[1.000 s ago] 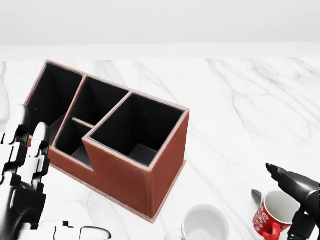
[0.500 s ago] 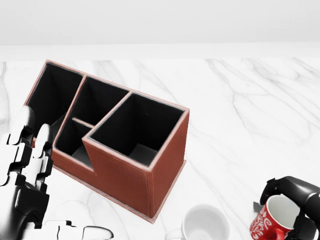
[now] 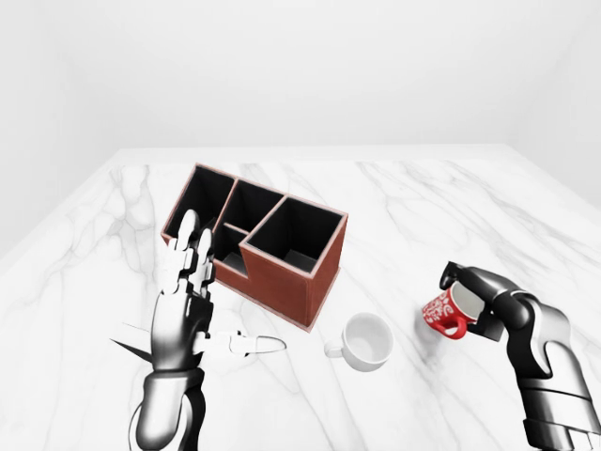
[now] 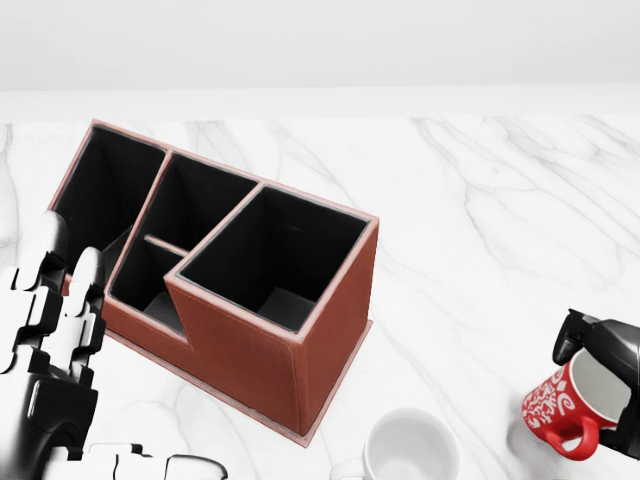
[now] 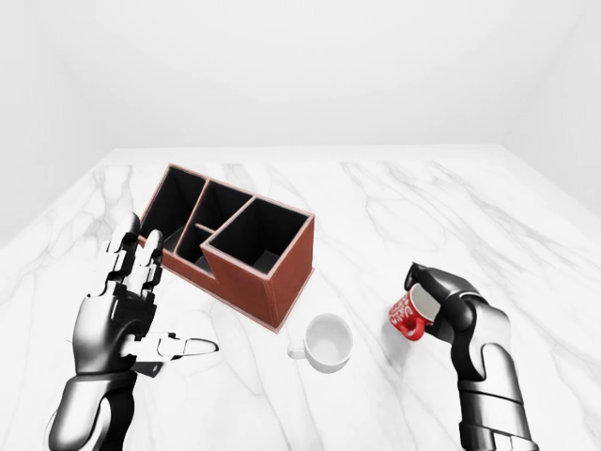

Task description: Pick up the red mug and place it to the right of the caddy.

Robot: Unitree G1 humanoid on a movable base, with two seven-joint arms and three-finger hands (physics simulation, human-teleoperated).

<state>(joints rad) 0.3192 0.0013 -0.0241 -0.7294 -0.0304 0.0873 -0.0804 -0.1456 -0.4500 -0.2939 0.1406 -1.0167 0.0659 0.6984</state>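
The red mug (image 4: 560, 409) with white lettering is at the lower right of the head view, tilted, with its handle pointing down. My right hand (image 4: 600, 352) is shut round its rim and body and holds it just above the marble table (image 4: 480, 200). The brown leather caddy (image 4: 250, 345) with several black compartments stands left of centre, well to the left of the mug. My left hand (image 3: 192, 274) is open and empty, raised at the caddy's left side.
A white mug (image 4: 410, 450) stands upright on the table between the caddy and the red mug, near the bottom edge of the head view. A white wall rises beyond the table's top edge.
My right hand has closed round the red mug, lifted it, tilted it, and carried it a little right and up in the head view. The left hand and caddy are still.
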